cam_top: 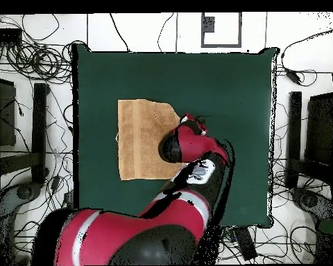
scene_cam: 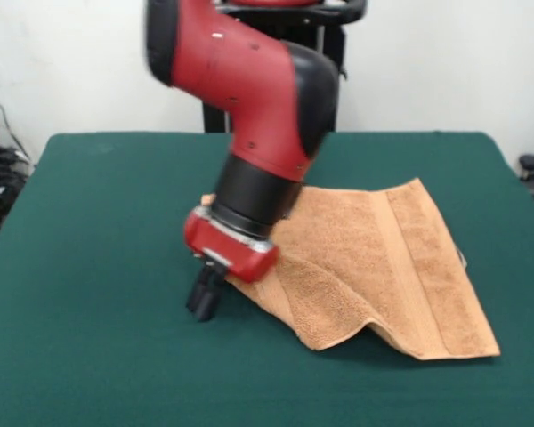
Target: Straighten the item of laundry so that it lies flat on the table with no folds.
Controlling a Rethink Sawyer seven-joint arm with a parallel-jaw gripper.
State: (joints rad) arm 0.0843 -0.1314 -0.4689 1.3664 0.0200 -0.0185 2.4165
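Towel [scene_cam: 374,267] sits on the green table [scene_cam: 89,356], right of centre in the front view, left of centre from overhead [cam_top: 143,142]. Orange-tan terry, one woven band running along its right-hand end in the front view. Not flat — the near edge is lifted and rolled into a fold, with a dark shadow under it, and the near left corner looks turned in, so the outline is cut off on a slant there. Overhead confirms it: three sides read straight, but the corner nearest my wrist is missing from the rectangle.

My gripper [scene_cam: 204,298] is down at the table just left of that folded edge, at or right beside the cloth — can't tell whether it touches. Fingers are a dark blur; they're together, and not pinching any fabric.
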